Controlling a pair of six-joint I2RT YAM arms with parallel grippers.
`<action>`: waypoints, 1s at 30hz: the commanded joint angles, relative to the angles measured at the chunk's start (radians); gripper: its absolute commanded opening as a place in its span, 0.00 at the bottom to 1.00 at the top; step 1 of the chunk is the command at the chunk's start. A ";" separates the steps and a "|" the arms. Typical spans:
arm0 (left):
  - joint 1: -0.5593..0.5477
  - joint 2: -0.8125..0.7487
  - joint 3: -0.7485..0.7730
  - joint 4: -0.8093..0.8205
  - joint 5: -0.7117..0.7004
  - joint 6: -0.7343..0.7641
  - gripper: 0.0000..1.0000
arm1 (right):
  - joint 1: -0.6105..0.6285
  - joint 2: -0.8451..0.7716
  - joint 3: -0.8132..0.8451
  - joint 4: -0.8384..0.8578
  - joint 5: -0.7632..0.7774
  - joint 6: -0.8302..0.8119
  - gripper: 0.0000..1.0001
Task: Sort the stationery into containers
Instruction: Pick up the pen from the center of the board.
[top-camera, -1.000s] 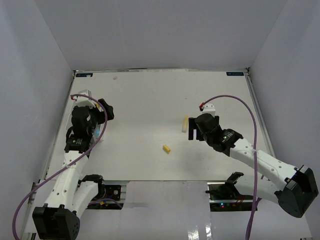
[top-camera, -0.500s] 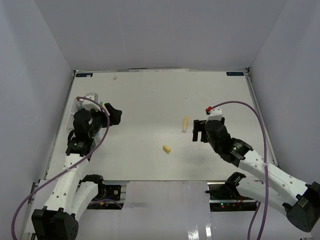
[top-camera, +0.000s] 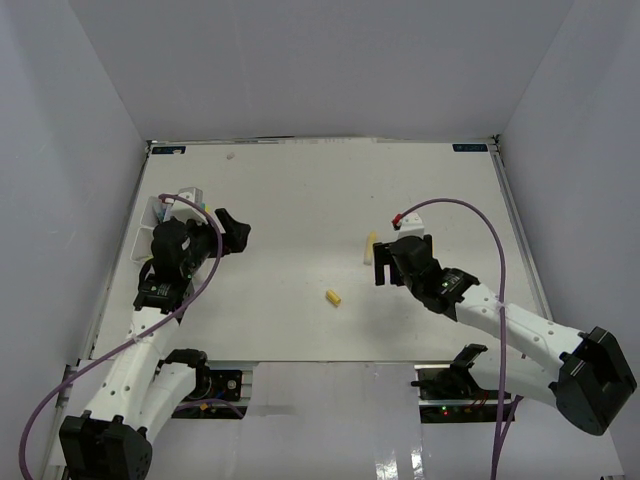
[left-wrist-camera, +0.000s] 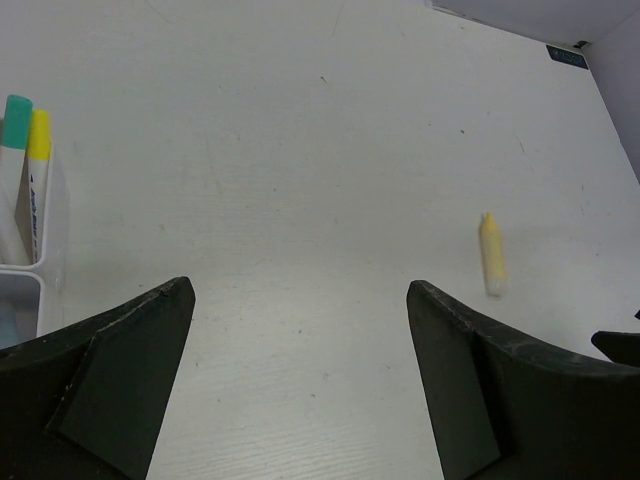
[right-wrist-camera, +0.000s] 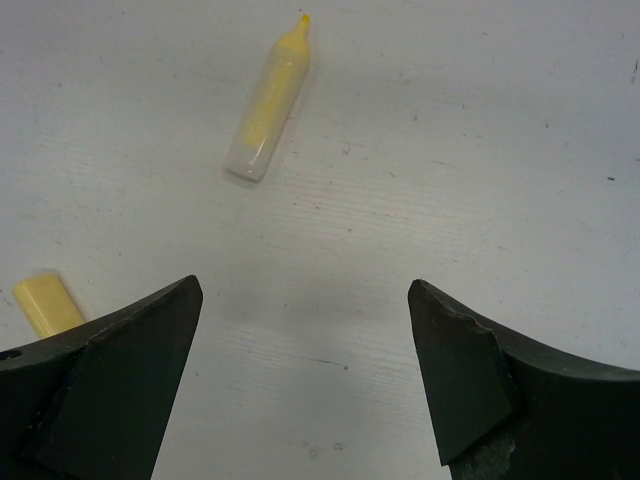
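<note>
A yellow marker (top-camera: 371, 246) with a pale body lies flat on the white table, and a small yellow marker cap (top-camera: 333, 297) lies to its lower left. My right gripper (top-camera: 381, 262) hovers open just right of the marker, empty. In the right wrist view the marker (right-wrist-camera: 268, 100) lies ahead of the fingers and the cap by the left finger. My left gripper (top-camera: 236, 228) is open and empty, right of the white container tray (top-camera: 158, 212). Teal-capped (left-wrist-camera: 15, 120) and yellow-capped (left-wrist-camera: 38, 135) markers stand in the tray (left-wrist-camera: 52, 230). The lying marker (left-wrist-camera: 490, 255) shows far ahead.
White walls enclose the table on three sides. The left arm covers most of the tray in the top view. Purple cables loop over both arms. Bare white tabletop (top-camera: 300, 190) stretches between the two grippers.
My left gripper has swung right, away from the tray. My right gripper drew back to the right, then returned beside the yellow marker. Both stayed open.
</note>
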 joint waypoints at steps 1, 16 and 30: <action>-0.014 -0.012 0.011 -0.012 -0.011 0.014 0.98 | -0.003 0.018 0.049 0.060 0.021 0.016 0.90; -0.044 0.004 0.017 -0.038 -0.002 0.048 0.98 | -0.003 0.130 0.108 0.058 0.075 0.073 0.90; -0.044 0.018 0.023 -0.052 -0.005 0.050 0.98 | -0.003 0.137 0.097 0.060 0.058 0.085 0.91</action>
